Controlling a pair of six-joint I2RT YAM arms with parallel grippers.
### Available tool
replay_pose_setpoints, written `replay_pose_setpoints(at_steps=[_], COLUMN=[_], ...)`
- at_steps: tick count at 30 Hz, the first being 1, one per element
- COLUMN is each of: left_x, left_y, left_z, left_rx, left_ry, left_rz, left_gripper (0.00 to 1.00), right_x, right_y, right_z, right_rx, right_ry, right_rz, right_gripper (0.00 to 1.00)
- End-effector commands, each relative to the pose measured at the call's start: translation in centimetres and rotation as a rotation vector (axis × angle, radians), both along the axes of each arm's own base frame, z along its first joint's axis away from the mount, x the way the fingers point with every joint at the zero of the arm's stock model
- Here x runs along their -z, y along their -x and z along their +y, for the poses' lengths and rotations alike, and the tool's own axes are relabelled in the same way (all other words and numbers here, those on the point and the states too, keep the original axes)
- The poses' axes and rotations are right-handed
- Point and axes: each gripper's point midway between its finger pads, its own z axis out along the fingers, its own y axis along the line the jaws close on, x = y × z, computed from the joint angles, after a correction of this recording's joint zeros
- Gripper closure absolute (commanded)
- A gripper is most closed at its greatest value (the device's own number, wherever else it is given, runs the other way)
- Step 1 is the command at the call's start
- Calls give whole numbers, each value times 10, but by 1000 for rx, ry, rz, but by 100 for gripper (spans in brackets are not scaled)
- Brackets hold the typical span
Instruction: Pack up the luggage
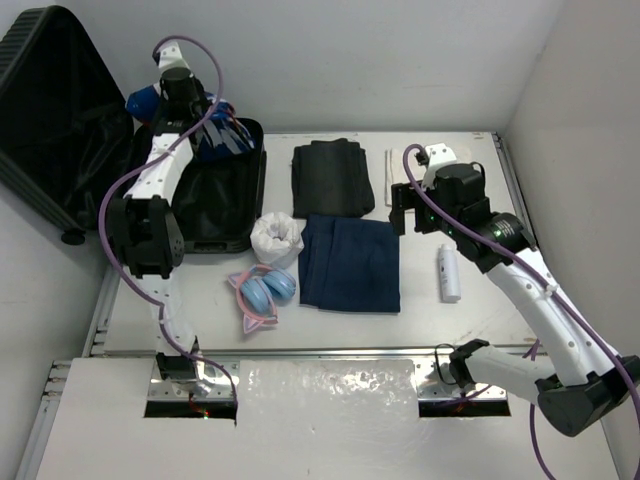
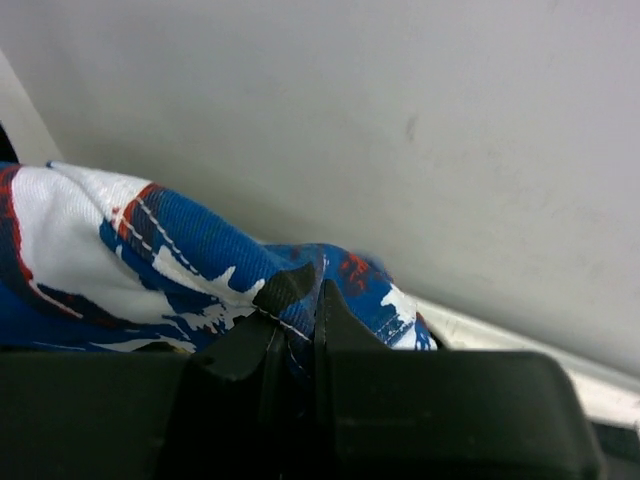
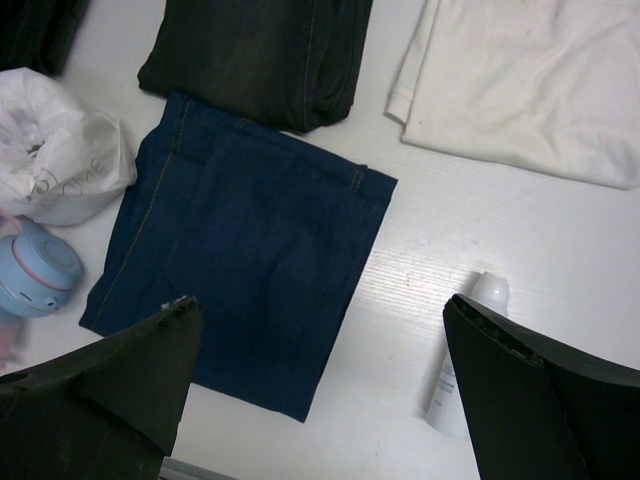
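Luggage, the large black ribbed hard-shell suitcase (image 1: 215,205), lies open at the counter's (image 1: 330,335) far-left, likely rigid and heavy, best gripped by its rim; left fingers (image 2: 335,320) pinch soft blue-patterned cloth (image 2: 150,240), right fingers (image 3: 130,370) gape empty.

light: bright, even | shadows: soft | left wrist view: near foreground blurred

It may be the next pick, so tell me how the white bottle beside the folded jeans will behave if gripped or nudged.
The white bottle lies on its side on the smooth table, so a sideways nudge would probably roll it. Its rounded body looks rigid and slick, so it could slip from an off-centre pinch.
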Motion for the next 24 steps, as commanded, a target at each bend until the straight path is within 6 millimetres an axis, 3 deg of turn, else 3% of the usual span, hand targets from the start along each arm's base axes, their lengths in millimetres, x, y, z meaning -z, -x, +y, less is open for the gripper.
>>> replay_pose_setpoints(at_steps=[1, 2, 6, 7, 8, 9, 10, 11, 12, 14, 17, 18, 19, 20, 21, 23, 24], left_x=[-107, -91, -69, -45, -51, -43, -18, -18, -9, 11, 37, 56, 59, 66, 92, 103, 119], left_y=[26, 36, 75, 82, 94, 100, 107, 117, 120, 139, 165, 175, 185, 192, 210, 231, 245], left_z=[1, 2, 16, 17, 19, 18, 19, 20, 3, -2, -39, -44, -45, -57, -57, -63, -64], left_rx=[10, -1, -104, -115, -129, -144, -156, -171, -151, -188, -221, -242, -282, -291, -320, -363, -375], left_ry=[-34, -35, -5, 4, 17, 55, 72, 88, 122, 124, 118, 134, 146, 206, 183, 185, 187], left_rz=[-309, -279, -285, -241, -259, -258, -211, -213, -203, -163, -78, -22, -9, -9, 89, 122, 163], left_gripper=[100, 100, 100, 100, 100, 100, 100, 100, 100, 100, 92, 91, 89, 80, 76, 76, 80], right_x=[-13, -14, -17, -18, -16, -15, -16, -13, -14, -11, -10, -10, -9, -9, -8, -6, -5], right_y=[0, 0, 2, 2, 2, 4, 3, 5, 6, 7, 9, 9, 10, 11, 11, 13, 13], right_z=[6, 6, 9, 10, 11, 13, 14, 15, 17, 17, 17, 17, 18, 19, 20, 20, 20], right_rx=[-20, -24, -38, -38, -41, -52, -52, -55, -62, -65, -66, -66, -70, -77, -80, -84, -88], right_ry=[-48, -48, -67, -78, -81, -90, -102, -105, -116, -120, -122, -127, -131, -134, -138, -140, -139], right_rz=[-50, -53, -63, -68, -66, -62, -67, -59, -61, -57, -61, -61, -59, -59, -57, -56, -56], right_gripper=[1, 1, 1, 1, 1, 1, 1, 1, 1, 1, 1, 1, 1, 1, 1, 1, 1])
